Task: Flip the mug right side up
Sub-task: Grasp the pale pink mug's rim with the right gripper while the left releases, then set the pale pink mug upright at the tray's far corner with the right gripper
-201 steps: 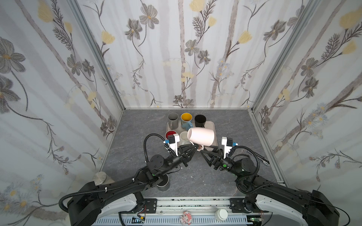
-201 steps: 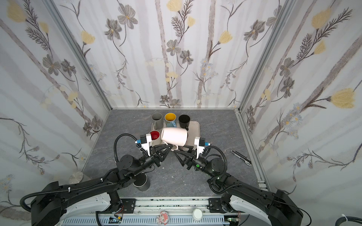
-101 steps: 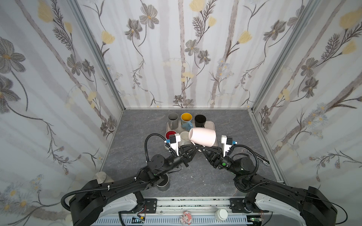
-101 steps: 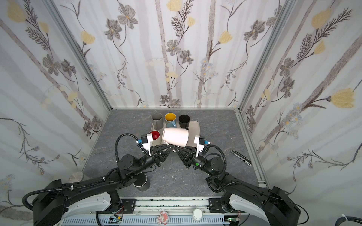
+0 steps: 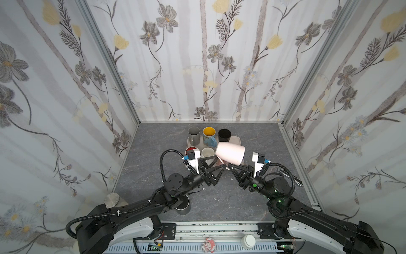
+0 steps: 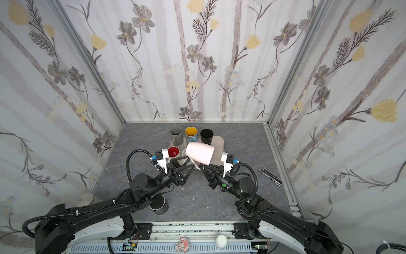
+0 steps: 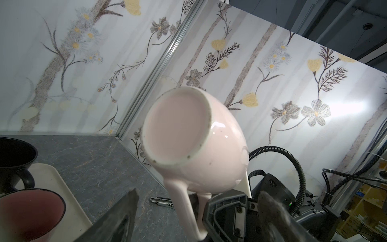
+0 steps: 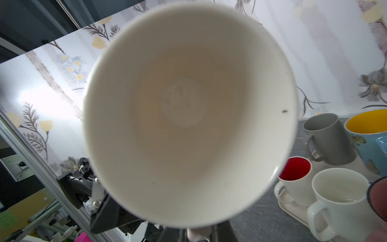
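Note:
The pale pink mug (image 5: 229, 152) (image 6: 200, 154) hangs on its side above the front edge of the tray. Its base points toward the left arm and its wide mouth toward the right arm. In the left wrist view I see the mug's underside (image 7: 178, 127) and its handle (image 7: 184, 207) pointing down. The right wrist view looks straight into the mug's pale inside (image 8: 184, 109). My right gripper (image 5: 231, 168) (image 6: 201, 168) (image 8: 195, 235) is shut on the handle from below. My left gripper (image 5: 216, 163) (image 6: 189, 163) (image 7: 194, 220) stands open, its fingers on either side of the handle and not touching it.
A cream tray (image 5: 235, 139) at the back holds a grey mug (image 5: 194, 134), a blue mug with a yellow inside (image 5: 209, 136), a black mug (image 5: 224, 135), a red-lined mug (image 6: 173, 152) and a white mug (image 5: 207, 152). A dark cup (image 5: 182, 208) stands under the left arm. A box cutter (image 5: 290, 176) lies right.
My right gripper closed on the handle, then my left gripper opened and let go. The mug stayed in the air, shifted slightly right.

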Action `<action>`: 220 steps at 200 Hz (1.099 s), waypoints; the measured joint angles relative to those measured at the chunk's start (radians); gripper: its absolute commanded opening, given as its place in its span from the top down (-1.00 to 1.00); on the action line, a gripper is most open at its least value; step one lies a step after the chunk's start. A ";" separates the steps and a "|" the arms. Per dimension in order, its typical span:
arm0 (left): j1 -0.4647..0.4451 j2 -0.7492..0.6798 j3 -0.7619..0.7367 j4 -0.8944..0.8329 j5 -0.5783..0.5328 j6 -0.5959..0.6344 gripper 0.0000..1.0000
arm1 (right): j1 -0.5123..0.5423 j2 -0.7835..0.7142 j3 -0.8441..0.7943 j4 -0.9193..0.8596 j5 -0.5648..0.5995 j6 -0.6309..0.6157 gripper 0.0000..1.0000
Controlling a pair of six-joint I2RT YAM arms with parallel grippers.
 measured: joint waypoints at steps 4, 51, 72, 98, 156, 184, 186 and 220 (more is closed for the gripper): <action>0.000 -0.005 0.000 -0.006 -0.003 0.002 -1.00 | -0.003 -0.010 0.001 -0.023 0.010 -0.006 1.00; 0.000 -0.075 -0.014 -0.076 -0.054 0.052 -1.00 | -0.061 -0.102 0.033 -0.277 0.127 -0.085 1.00; 0.000 -0.115 -0.032 -0.111 -0.087 0.071 -1.00 | -0.103 -0.110 0.066 -0.404 0.192 -0.123 1.00; 0.000 -0.169 -0.055 -0.157 -0.127 0.091 -1.00 | -0.174 -0.073 0.148 -0.576 0.248 -0.166 1.00; 0.000 -0.281 -0.099 -0.264 -0.212 0.125 -1.00 | -0.328 0.116 0.317 -0.837 0.386 -0.232 1.00; 0.000 -0.331 -0.129 -0.290 -0.241 0.131 -1.00 | -0.332 0.270 0.405 -0.900 0.454 -0.286 1.00; 0.000 -0.334 -0.130 -0.293 -0.242 0.131 -1.00 | -0.333 0.280 0.411 -0.902 0.457 -0.290 1.00; 0.000 -0.378 -0.139 -0.330 -0.266 0.131 -1.00 | -0.342 0.524 0.575 -0.939 0.512 -0.359 1.00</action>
